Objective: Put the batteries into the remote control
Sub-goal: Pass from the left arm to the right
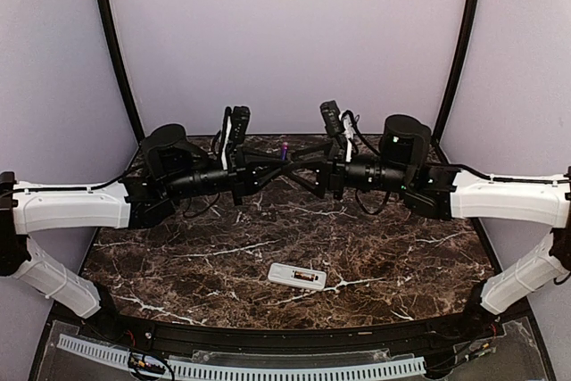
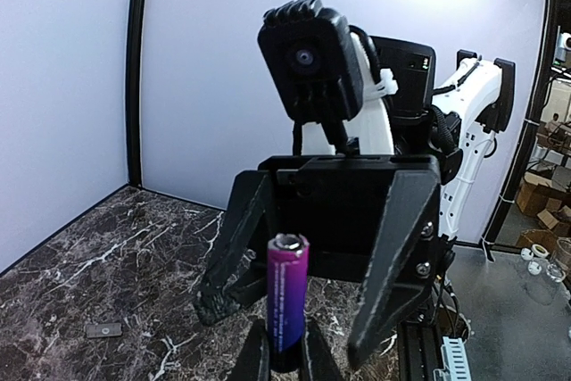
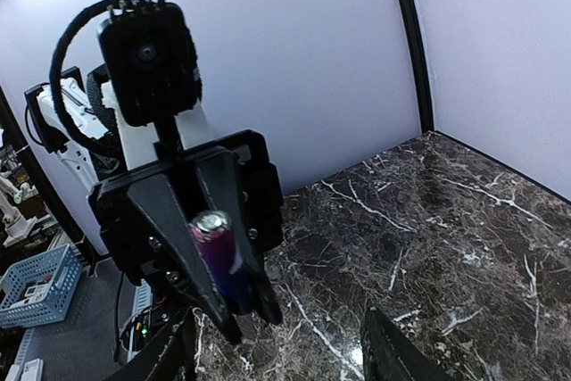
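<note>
Left jaws pinch battery (image 2: 287, 296); right jaws seemingly straddle it.

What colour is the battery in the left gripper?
The battery is purple with a silver top; clearest in the left wrist view.

Grey cover (image 2: 103, 330) on marble table (image 2: 80, 260)

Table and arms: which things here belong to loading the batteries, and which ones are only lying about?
Belong to the job:
- purple battery, clamped in the left gripper, with the right gripper open in front of it
- remote control, lying on the table

Lying about:
- small flat grey piece on the table, untouched
</note>
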Controlling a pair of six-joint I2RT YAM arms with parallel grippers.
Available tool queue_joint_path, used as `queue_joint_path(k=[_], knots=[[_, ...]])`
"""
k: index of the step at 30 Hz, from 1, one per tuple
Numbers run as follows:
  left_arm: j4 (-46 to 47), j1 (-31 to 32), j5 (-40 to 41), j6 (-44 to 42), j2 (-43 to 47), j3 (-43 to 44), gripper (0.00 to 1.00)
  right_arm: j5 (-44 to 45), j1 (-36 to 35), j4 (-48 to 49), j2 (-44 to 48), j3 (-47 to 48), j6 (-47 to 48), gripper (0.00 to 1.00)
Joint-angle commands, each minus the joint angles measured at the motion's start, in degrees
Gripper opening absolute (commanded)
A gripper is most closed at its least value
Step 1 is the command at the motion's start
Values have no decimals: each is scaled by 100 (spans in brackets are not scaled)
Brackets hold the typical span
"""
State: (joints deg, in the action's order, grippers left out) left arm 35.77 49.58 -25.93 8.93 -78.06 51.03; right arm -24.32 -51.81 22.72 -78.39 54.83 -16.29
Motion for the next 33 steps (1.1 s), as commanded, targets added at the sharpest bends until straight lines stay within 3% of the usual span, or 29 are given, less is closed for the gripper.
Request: queue_joint_path(k=[1,17,25,33], knots=[[104,34,-36,76,274,-145,0,60,-206,812,137,20,-13,57],[324,31,-298,84,185,-131,0,285,-268,423,70,369,120,33],[209,28,-321,-13,133,0,0,165,-276,286,-198,597,153,27],[232,34,-346,-16,99,-12,0,109,-308,339,-340,620,73,3]])
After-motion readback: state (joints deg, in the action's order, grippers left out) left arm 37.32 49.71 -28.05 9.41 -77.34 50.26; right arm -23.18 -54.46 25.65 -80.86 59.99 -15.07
